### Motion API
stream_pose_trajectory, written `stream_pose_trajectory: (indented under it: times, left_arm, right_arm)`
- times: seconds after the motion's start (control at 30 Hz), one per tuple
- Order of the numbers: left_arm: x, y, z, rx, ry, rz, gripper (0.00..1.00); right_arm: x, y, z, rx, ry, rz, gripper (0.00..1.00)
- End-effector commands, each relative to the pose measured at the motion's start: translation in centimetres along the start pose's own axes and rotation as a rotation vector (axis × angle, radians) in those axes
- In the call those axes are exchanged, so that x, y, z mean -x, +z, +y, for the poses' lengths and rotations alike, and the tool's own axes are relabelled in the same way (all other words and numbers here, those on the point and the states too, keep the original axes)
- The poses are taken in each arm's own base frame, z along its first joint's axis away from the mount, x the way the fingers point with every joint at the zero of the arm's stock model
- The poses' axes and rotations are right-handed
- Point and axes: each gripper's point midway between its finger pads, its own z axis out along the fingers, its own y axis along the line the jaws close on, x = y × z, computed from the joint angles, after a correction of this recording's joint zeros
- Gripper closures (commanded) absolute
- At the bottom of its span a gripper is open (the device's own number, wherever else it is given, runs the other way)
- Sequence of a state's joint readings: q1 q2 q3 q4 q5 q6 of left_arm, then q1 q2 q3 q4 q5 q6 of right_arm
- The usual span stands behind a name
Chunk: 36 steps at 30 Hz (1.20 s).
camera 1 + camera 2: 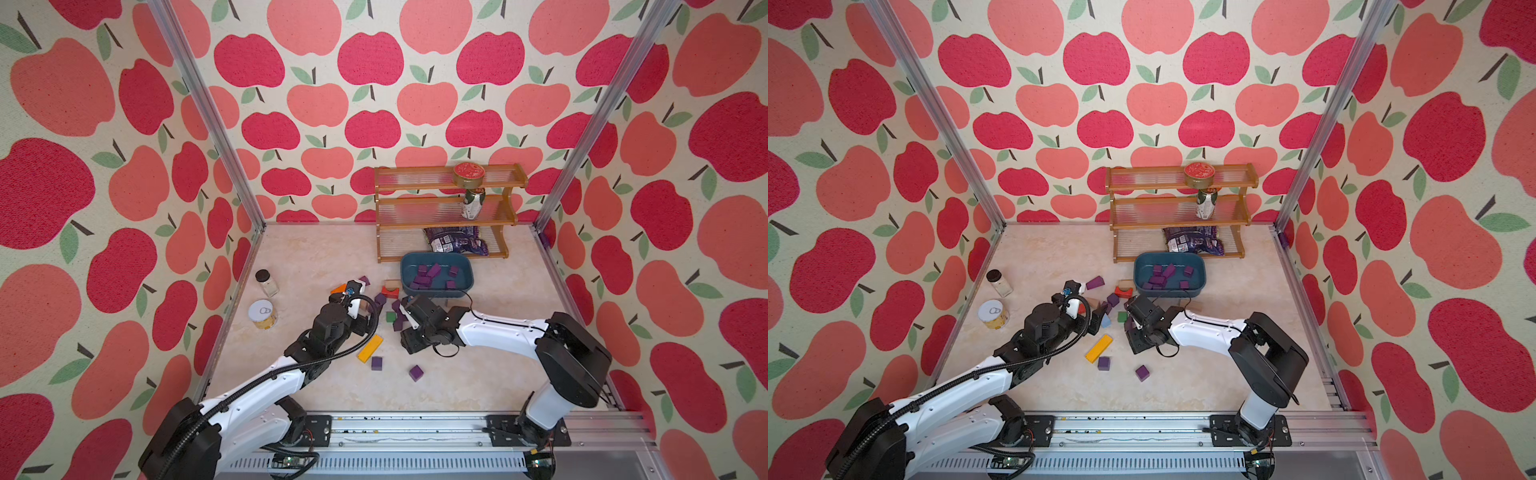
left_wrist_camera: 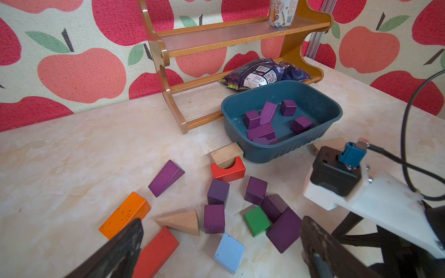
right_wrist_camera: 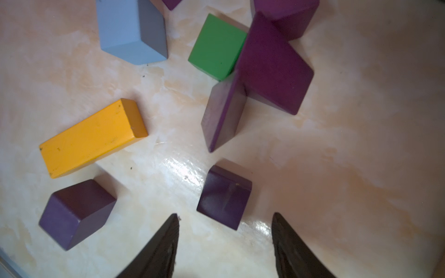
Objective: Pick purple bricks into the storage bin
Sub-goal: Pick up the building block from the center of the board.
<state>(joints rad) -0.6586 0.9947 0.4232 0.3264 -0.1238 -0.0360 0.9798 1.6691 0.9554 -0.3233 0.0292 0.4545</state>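
The teal storage bin (image 1: 468,270) (image 2: 322,106) stands in front of the shelf rack and holds several purple bricks (image 2: 261,131). More purple bricks lie loose in a cluster (image 2: 218,192) near the bin's front. Two purple cubes (image 1: 376,363) (image 1: 416,372) sit apart, nearer the front. My left gripper (image 2: 221,221) is open wide above the cluster, with nothing between its fingers. My right gripper (image 3: 226,214) is open and points down at one purple cube (image 3: 225,196). That cube lies just beyond its fingertips, untouched. A purple wedge (image 3: 224,115) leans just past it.
A wooden shelf rack (image 1: 444,212) holds a can, a clear jar and a purple snack bag (image 1: 455,241). A jar (image 1: 266,282) and a tin (image 1: 262,314) stand at the left. Yellow (image 1: 370,348), green (image 2: 256,220), light-blue (image 2: 228,252), orange (image 2: 125,214), red and plain wood blocks mix with the purple ones.
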Motion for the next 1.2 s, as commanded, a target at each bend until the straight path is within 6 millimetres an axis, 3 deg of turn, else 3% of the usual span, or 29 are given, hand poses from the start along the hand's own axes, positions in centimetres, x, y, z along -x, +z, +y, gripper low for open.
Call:
stream_pose_trajectory:
  times: [0.0, 0.37, 1.17]
  left_arm:
    - [-0.3, 0.1, 0.3, 0.012, -0.01, 0.002, 0.01]
    - [-0.5, 0.2, 0.5, 0.018, -0.006, 0.01, 0.01]
    - [-0.5, 0.2, 0.4, 0.016, -0.003, 0.014, 0.01]
  right_arm:
    - [0.0, 0.1, 0.0, -0.019, 0.016, 0.022, 0.39]
    - [0.1, 1.2, -0.2, -0.053, 0.013, 0.068, 0.41]
    - [-0.3, 2.3, -1.2, -0.098, 0.037, 0.114, 0.6]
